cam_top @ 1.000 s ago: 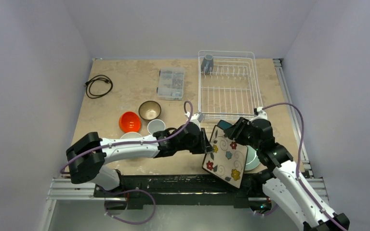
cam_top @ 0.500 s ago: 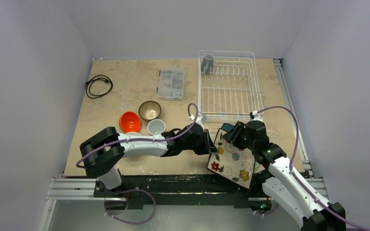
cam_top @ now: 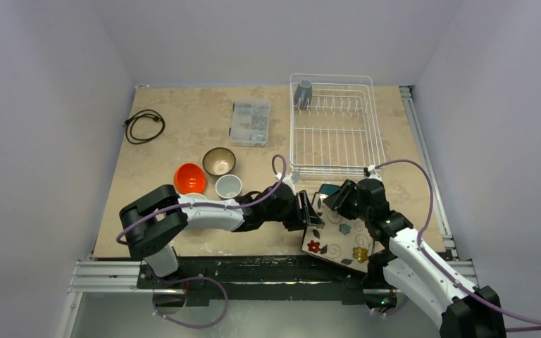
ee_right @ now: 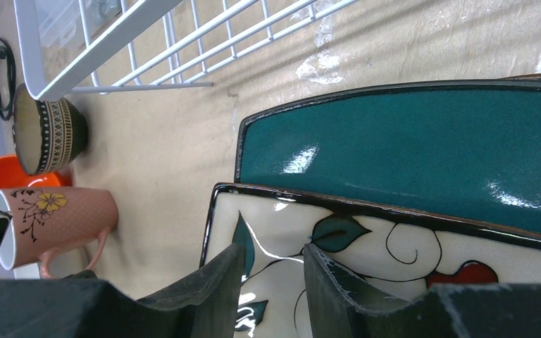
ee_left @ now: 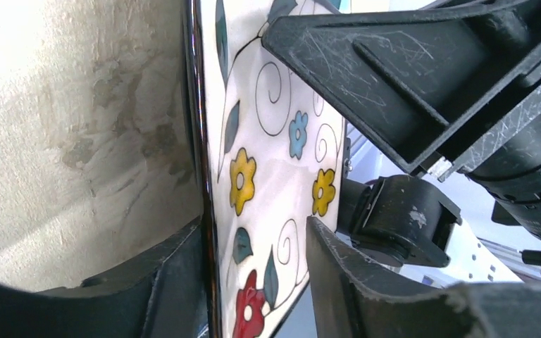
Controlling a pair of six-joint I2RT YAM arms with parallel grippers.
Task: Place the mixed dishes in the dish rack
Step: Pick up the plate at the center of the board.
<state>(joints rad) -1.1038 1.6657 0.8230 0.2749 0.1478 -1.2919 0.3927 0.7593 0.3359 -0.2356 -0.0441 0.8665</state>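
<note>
Pale walls enclose the mottled beige tabletop (cam_top: 183,141). The white wire dish rack (cam_top: 334,130) stands at 1 o'clock. At 5 o'clock the square floral plate (cam_top: 339,236) tilts over the teal plate (ee_right: 408,162): stiff, glazed, likely slippery and chippable, best pinched at its rim. The left gripper (ee_left: 253,232) straddles that rim, jaws parted; whether the right gripper (ee_right: 273,257) clamps, I cannot tell.

The right gripper (ee_right: 273,257) frames the floral plate's (ee_right: 394,243) corner; a teal plate (ee_right: 408,155) lies just beyond it, a pink mug (ee_right: 56,225) to its left.
</note>
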